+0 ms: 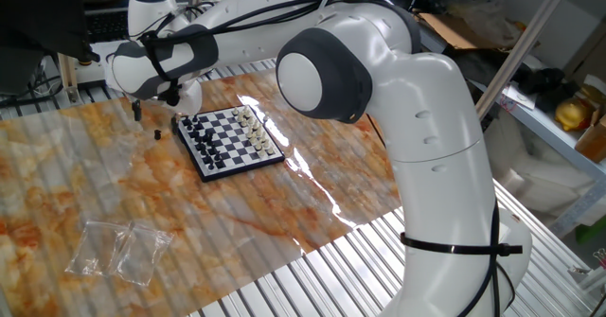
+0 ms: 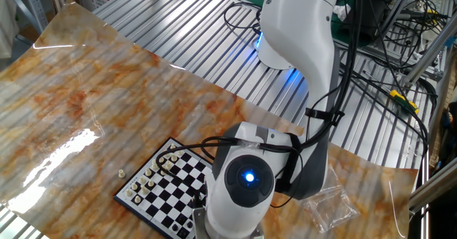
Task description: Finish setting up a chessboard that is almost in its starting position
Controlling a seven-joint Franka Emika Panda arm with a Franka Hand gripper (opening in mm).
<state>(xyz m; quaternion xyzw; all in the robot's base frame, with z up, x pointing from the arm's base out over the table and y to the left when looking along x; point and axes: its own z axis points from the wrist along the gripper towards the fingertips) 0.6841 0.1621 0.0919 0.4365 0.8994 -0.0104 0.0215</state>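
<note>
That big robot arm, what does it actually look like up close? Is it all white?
Mostly. The arm is glossy white with rounded, bulky segments and dark grey bands at the joints. Black cables run along it, held by a black strap near the base. A blue light glows on a round joint cap. The gripper is small and dark, too tiny for detail.

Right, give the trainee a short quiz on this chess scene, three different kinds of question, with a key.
1. True or false: the chessboard lies straight on the bare metal slats.
2. The loose cream piece is: A) on a middle square of the board; B) on the table beside the board; C) on top of the robot arm.
3. Do the clear plastic bags touch the chessboard?

Key: 1. False, it lies on the orange marbled sheet. 2. B. 3. No, they lie well apart from it.
</note>
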